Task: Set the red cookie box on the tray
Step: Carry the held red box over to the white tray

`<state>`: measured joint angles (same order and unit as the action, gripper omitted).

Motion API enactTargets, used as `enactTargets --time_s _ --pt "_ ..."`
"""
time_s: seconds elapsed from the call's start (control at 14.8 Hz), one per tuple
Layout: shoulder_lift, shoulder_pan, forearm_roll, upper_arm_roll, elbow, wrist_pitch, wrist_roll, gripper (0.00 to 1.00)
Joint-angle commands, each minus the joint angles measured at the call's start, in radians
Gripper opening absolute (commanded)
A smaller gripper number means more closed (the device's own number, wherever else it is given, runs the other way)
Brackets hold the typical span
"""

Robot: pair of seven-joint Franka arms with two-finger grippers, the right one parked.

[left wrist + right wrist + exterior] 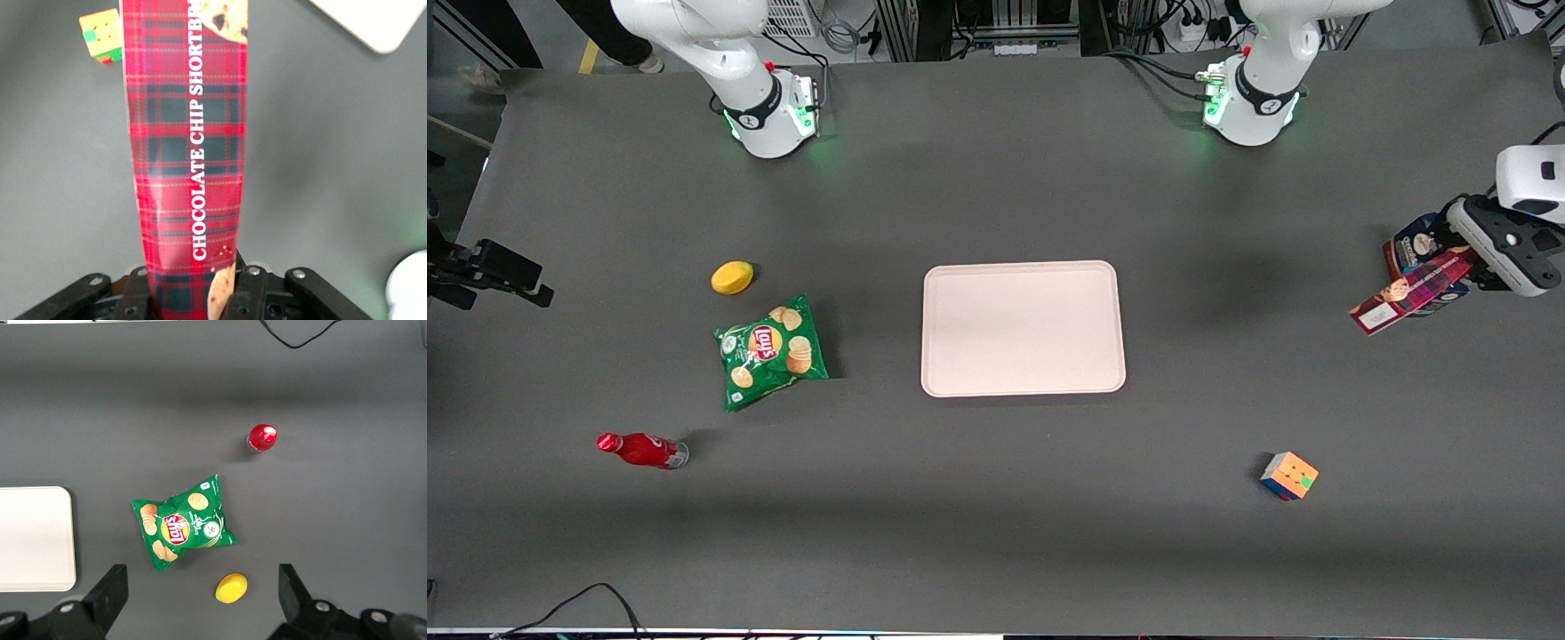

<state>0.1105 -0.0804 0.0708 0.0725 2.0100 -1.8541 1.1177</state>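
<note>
Orange puzzle cube sits nearest; our gripper clenches the slim red-plaid cookie box (lifted, seemingly), which next needs carrying to the pale rectangular tray.

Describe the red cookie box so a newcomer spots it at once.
Start from the tray at mid-table and look toward the working arm's end. There the gripper is shut on the red cookie box: long, slim, dark-red plaid, unlike the chunkier blue-and-brown cookie box beside it.
</note>
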Motion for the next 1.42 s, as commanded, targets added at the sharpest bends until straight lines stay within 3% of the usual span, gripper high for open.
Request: enactTargets --time_s 0.0,0.41,0.68,0.95,1.35 --pt "0.028 0.005 -0.019 -0.091 -0.027 0.067 -0.347 0.1" --pt "0.032 0.007 0.0 -0.23 -0.023 0.073 -0.744 0.1" --pt "0.029 0.007 0.023 -0.411 -0.025 0.058 -1.14 0.09" --pt "-0.003 0.008 0.133 -0.494 -0.023 -0.002 -1.291 0.09" --pt "-0.07 0.01 0.129 -0.683 -0.013 -0.131 -1.639 0.09"
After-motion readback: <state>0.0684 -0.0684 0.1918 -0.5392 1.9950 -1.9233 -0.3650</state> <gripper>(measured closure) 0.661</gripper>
